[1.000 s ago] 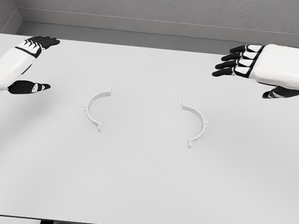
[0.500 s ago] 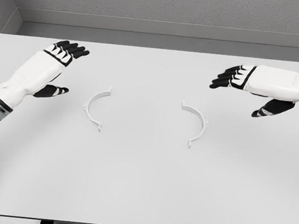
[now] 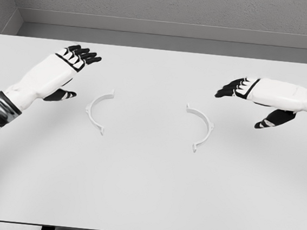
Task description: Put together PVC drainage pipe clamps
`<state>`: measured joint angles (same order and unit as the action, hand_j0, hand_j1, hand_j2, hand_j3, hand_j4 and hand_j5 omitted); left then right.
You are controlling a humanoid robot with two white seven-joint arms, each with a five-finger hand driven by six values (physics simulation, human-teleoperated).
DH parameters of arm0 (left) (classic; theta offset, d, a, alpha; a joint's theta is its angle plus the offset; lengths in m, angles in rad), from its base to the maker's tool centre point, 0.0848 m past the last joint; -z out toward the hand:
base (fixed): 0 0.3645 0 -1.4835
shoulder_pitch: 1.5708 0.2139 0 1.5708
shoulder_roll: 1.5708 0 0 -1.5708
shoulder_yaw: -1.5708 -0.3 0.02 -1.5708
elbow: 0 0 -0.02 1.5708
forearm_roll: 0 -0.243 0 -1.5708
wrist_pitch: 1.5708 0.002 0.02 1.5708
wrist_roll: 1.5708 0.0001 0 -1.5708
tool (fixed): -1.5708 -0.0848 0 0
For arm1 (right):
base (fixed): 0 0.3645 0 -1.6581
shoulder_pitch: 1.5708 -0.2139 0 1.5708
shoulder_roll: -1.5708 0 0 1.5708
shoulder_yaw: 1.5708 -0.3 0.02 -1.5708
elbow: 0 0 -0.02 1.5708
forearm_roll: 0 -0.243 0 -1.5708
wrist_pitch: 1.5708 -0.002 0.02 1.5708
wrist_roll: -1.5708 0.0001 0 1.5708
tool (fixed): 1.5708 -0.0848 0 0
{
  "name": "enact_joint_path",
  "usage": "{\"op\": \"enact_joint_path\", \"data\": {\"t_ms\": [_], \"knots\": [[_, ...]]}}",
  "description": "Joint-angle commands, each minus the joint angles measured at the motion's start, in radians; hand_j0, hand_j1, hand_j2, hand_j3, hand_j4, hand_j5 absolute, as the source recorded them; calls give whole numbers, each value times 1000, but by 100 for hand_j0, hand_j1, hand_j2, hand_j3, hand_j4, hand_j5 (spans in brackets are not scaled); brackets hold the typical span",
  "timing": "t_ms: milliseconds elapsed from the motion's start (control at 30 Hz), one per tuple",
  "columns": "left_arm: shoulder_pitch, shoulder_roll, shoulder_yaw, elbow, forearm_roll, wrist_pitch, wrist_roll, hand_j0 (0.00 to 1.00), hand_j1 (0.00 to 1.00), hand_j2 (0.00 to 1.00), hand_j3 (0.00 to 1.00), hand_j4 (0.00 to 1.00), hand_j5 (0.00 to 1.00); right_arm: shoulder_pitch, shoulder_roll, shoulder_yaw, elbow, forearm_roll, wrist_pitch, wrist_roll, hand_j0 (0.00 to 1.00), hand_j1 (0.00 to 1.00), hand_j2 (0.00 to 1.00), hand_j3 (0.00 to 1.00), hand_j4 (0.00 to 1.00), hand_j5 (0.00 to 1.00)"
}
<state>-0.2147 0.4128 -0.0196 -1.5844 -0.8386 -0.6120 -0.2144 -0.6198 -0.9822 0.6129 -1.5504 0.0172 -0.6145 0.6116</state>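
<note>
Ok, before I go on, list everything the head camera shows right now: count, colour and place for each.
White curved plastic clamp half, left one: 1, white, flat on the table left of centre, open side facing right.
White curved plastic clamp half, right one: 1, white, flat on the table right of centre, open side facing left, apart from the other.
White flat table: 1, white, fills most of the view.
Grey wall: 1, grey, behind the table.
Left hand: 1, white with black fingers, open, beside the left half.
Right hand: 1, white with black fingers, open, beyond the right half.
</note>
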Motion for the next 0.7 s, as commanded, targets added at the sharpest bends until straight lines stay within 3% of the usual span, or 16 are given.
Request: {"op": "enact_joint_path", "data": {"t_ms": [0,67,133,333,400,667], "knots": [[0,-2,-17,0,-7,1,0,100,100,100,100,100,100,6,-10,-117,-7,-8,4,-1,100,100,100,100,100,100],[0,0,-13,-5,-4,1,0,100,100,100,100,100,100,87,5,-257,-31,-13,4,-1,100,100,100,100,100,100],[0,0,-11,-3,-5,1,0,100,100,100,100,100,100,127,-16,-344,-141,-23,4,-1,100,100,100,100,100,100],[0,1,-8,1,-10,1,0,100,100,100,100,100,100,126,-55,-340,-200,-40,4,-1,100,100,100,100,100,100],[0,4,-8,1,-10,1,0,100,100,100,100,100,100,124,-116,-340,-200,-112,4,-1,100,100,100,100,100,100],[0,11,-5,1,-10,1,0,100,100,100,100,100,100,123,-131,-332,-204,-111,4,-1,100,100,100,100,100,100]]}}
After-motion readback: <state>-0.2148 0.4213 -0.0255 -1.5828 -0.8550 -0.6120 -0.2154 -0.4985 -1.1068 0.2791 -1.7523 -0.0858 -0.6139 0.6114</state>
